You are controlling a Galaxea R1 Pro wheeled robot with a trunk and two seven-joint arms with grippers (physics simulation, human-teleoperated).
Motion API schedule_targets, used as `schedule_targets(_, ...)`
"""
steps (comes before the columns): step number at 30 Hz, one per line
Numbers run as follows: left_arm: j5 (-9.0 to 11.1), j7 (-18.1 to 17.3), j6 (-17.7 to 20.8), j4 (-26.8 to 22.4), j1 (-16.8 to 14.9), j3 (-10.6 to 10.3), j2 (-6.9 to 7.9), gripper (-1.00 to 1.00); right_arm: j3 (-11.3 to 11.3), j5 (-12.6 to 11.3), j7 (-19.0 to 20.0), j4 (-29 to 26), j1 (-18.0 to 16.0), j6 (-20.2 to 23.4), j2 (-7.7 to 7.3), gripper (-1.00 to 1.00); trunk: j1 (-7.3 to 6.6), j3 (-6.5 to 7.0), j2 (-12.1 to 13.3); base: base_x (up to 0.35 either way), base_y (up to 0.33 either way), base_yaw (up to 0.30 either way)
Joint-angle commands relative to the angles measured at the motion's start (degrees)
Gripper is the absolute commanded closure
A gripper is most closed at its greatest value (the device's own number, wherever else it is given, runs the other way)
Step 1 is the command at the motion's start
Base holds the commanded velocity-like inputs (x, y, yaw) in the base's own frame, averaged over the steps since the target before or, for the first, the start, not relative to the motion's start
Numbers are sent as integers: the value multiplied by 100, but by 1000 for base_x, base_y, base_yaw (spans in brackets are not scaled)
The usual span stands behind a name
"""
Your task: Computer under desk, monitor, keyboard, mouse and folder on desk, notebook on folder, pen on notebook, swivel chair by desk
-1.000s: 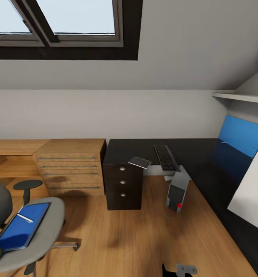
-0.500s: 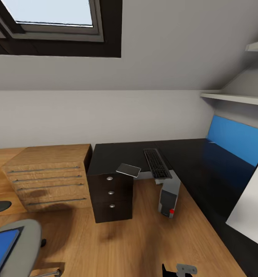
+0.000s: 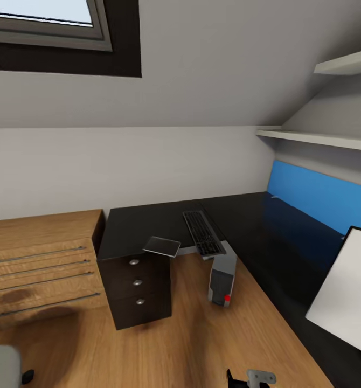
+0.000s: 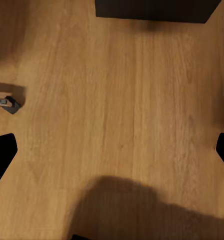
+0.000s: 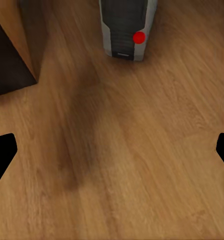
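The black-topped desk (image 3: 148, 223) with its blue back panel (image 3: 320, 194) runs along the wall and down the right side. The keyboard (image 3: 203, 233) lies on it near the inner corner. Below it the computer (image 3: 222, 277) (image 5: 126, 27) stands on the floor, partly under the desk edge. The monitor (image 3: 345, 291) stands at the right, white back toward me. A grey seat corner of the swivel chair (image 3: 2, 366) shows low left. Folder, pen and mouse are out of view. My left gripper (image 4: 112, 150) and right gripper (image 5: 112, 150) hang open over bare floor.
A thin grey slab (image 3: 162, 246) overhangs the desk edge above a dark drawer unit (image 3: 138, 291) (image 5: 9, 60); I cannot tell if it is the notebook. A wooden drawer chest (image 3: 40, 267) stands left. Wall shelves (image 3: 320, 137) hang at right. A chair castor (image 4: 7, 103) is near the left gripper.
The camera has swung to the right, so the chair with its blue folder has slid out at the left. The desk things themselves have not moved.
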Motion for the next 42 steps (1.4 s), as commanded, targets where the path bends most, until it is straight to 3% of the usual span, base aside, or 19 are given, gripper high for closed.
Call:
schedule_targets(1,-13,21,-6,1,-2,2,-6,-100,38,-45,-13,7,-5,-33,1,-100,0,-4,-4,12,6,-256)
schedule_targets(10,10,87,33,1,-2,17,15,-100,44,-35,-42,101,9,-680,15,-100,0,30,-4,3,2,-240)
schedule_targets(15,7,38,16,1,-2,20,191,-100,43,-34,-54,102,100,-742,106,-100,0,57,-4,0,0,-213)
schedule_targets(20,6,8,-25,1,-2,19,359,-100,43,-36,-146,102,340,-902,80,-100,0,87,-4,0,0,-202)
schedule_targets(27,6,-145,-42,9,15,17,386,-100,46,-43,-217,114,527,-1361,-65,-100,0,130,-4,0,33,-200)
schedule_targets(32,10,-472,-36,10,82,20,396,-100,46,-45,-223,117,546,-1404,-76,-100,0,158,-4,0,247,-202)
schedule_targets(42,15,-537,-34,10,95,20,398,-100,46,-45,-224,111,548,-1413,-71,-100,0,184,-4,42,290,-236)
